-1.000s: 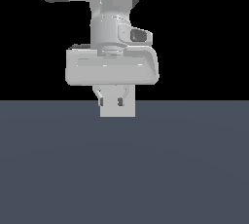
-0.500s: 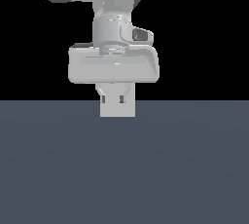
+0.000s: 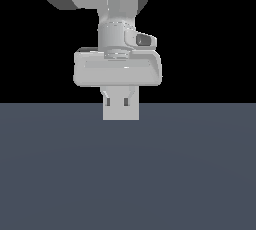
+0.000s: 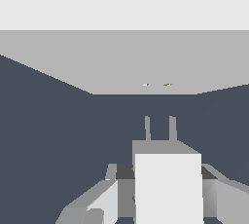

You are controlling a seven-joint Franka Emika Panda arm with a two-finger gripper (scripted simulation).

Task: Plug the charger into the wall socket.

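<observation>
Little has shifted since earlier; the charger [image 4: 168, 184] is kept clamped in closed jaws, prongs aimed at the wall socket [image 4: 146, 65].

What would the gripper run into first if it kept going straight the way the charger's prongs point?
Probably the flat light-grey wall socket plate. The gripper holds the small whitish-grey charger block, whose prongs aim just below the two yellowish holes. Nothing shows between them; depth is unclear.
</observation>
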